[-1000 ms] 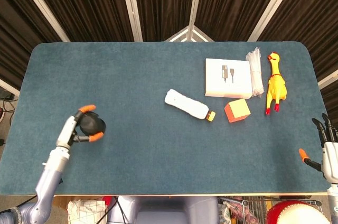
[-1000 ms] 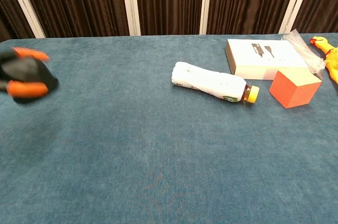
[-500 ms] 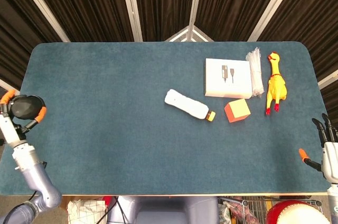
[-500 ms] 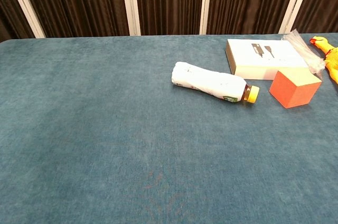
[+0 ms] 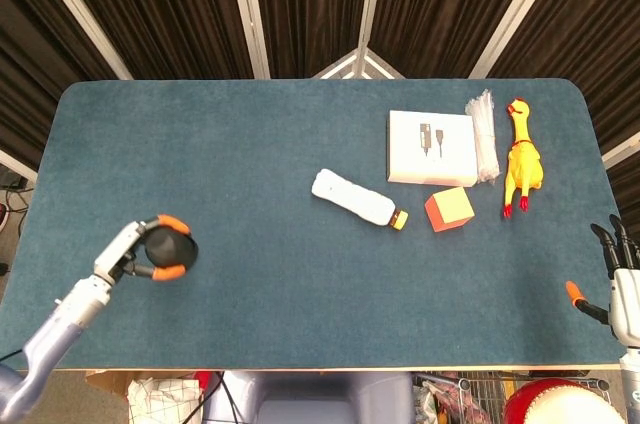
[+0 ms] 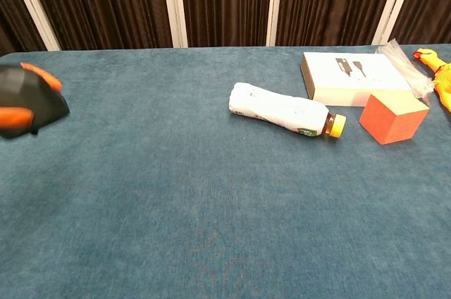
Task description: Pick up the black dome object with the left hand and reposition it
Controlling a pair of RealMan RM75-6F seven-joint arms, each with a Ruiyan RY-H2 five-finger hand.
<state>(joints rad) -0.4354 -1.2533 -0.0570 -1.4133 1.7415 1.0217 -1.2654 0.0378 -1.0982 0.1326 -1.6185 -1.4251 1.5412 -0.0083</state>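
1. Gripping the dome [image 5: 168, 249], the left hand [image 5: 140, 256] had its fingers [image 5: 172, 222] curled around it, at the desk's [image 5: 250, 164] left side.
2. The right hand [image 5: 614, 284] sat off the desk's right edge, fingers apart, holding nothing.

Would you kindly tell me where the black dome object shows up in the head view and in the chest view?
Head view: black dome object lower left, gripped by the left hand.
Chest view: black dome object at the left edge.
Shared landmark: the white bottle lying mid-table, to its right.
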